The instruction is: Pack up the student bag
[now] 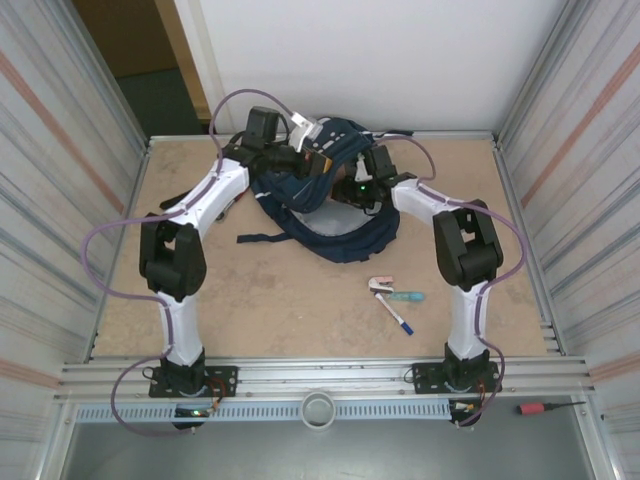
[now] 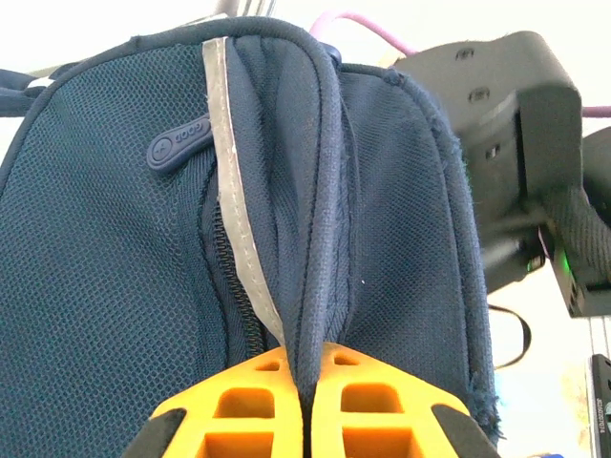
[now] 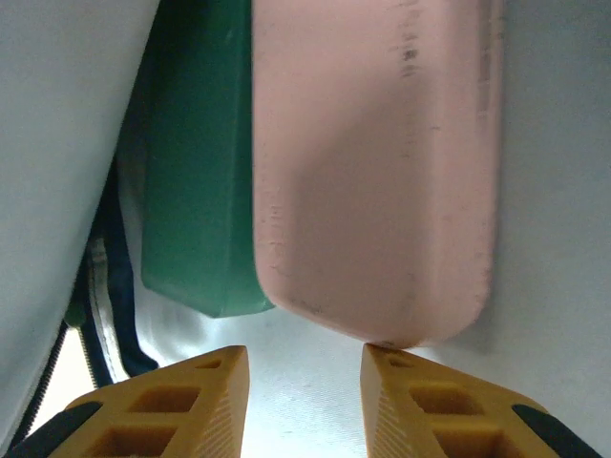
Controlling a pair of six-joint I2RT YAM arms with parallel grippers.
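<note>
Navy fabric, soft and floppy: the student bag (image 1: pixel 335 215) slumps at the bench's (image 1: pixel 290 300) far middle, a rim fold clamped in the left gripper (image 2: pixel 304 382). The right gripper (image 3: pixel 305 367), jaws apart, reaches inside toward a pink case (image 3: pixel 382 172). Stitched seams probably offer the firmest hold.

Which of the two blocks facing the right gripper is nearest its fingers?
The pink block: its rounded end comes almost to a fingertip of the right gripper. The green block lies left of it and stops farther away.
</note>
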